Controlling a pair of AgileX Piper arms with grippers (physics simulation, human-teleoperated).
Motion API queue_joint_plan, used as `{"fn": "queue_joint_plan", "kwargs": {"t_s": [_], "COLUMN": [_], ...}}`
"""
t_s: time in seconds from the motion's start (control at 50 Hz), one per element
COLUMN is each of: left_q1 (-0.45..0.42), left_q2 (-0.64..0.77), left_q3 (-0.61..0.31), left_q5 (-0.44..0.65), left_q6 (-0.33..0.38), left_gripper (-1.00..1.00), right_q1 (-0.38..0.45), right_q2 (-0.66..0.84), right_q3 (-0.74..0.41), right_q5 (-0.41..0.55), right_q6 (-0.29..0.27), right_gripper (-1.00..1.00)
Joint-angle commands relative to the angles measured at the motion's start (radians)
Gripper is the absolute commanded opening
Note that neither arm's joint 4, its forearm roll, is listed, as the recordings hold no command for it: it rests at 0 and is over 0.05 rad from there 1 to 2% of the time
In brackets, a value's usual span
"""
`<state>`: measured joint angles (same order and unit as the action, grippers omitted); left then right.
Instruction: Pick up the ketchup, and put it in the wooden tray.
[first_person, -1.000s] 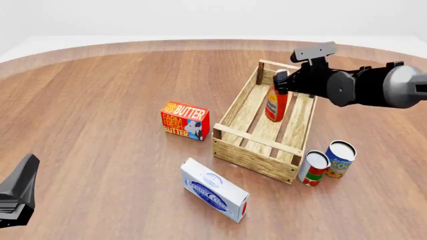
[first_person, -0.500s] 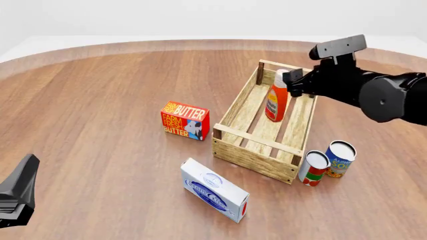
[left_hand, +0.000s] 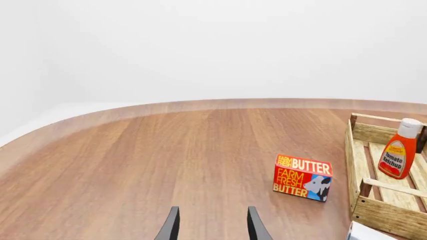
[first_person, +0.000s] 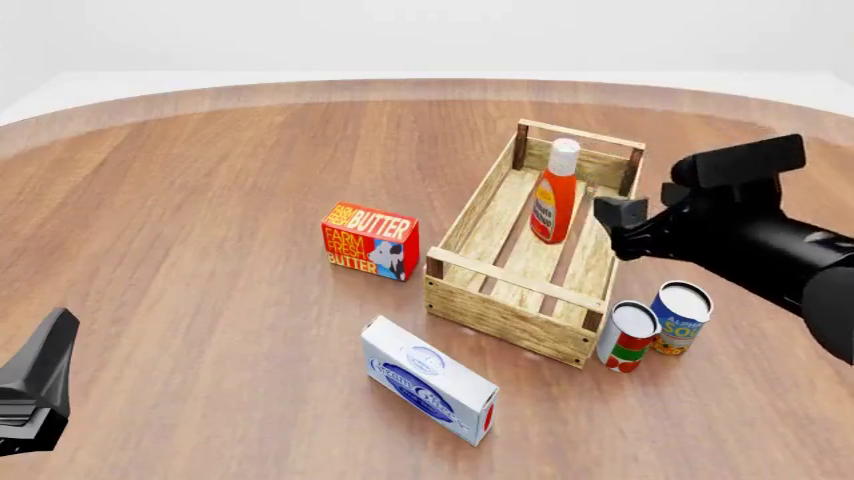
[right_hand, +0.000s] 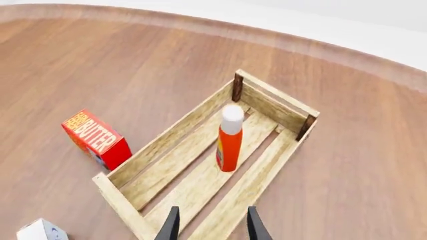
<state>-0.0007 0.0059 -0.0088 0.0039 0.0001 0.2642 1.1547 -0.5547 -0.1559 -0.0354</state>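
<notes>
The ketchup (first_person: 557, 192) — label reading "Tomato Ketchup" — stands upright inside the wooden tray (first_person: 470, 302), toward its far end. Left of the tray sits a "Farm Fresh Butter" box (first_person: 371, 241); two cans (first_person: 654, 323) stand just right of it. The right gripper (first_person: 617, 222) has pulled back from the bottle, jaws spread and empty. The left gripper (left_hand: 211, 226) also gapes.
</notes>
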Motion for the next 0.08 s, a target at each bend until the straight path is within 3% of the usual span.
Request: {"fn": "queue_joint_plan", "kwargs": {"t_s": [0.02, 0.08], "left_q1": [0.000, 0.000], "left_q2": [0.000, 0.000], "left_q3": [0.000, 0.000], "left_q5": [0.000, 0.000], "left_q6": [0.000, 0.000], "left_gripper": [1.00, 1.00], "right_q1": [0.008, 0.003], "right_q2": [-0.113, -0.143], "right_q3": [0.146, 0.166], "right_q5": [-0.022, -0.010], "right_q6": [0.033, 0.037], "right_gripper": [1.00, 1.00]}}
